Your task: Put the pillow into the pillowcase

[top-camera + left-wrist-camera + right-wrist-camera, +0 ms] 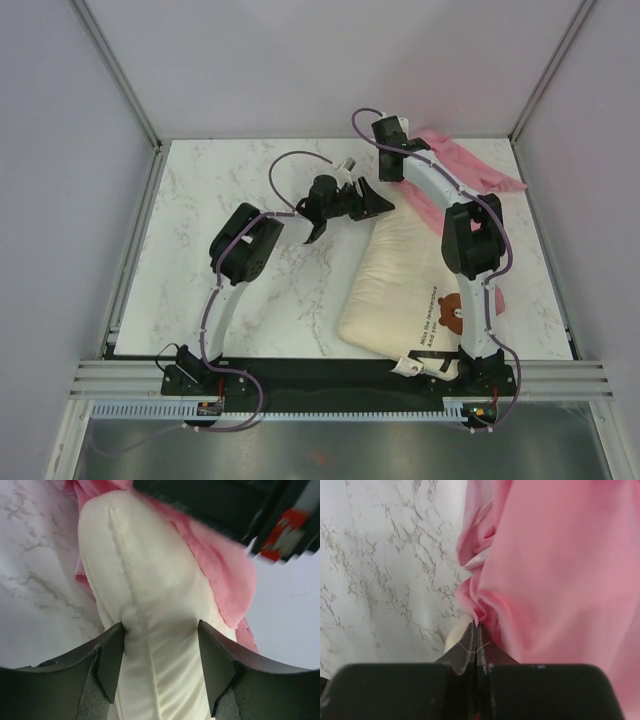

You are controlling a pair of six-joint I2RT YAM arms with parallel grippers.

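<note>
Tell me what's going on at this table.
The robot is working a cream pillow into a pink pillowcase. The right gripper is pinched shut on a fold of the pillowcase at the far side. The left gripper straddles the pillow's edge, jaws either side; whether it squeezes is unclear. Most of the pillow lies outside the case.

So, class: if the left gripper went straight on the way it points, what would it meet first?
The pillow: its cream edge lies between the jaws of the left gripper, so it would push into that at once. The pillowcase lies beyond, though depth is hard to judge.
</note>
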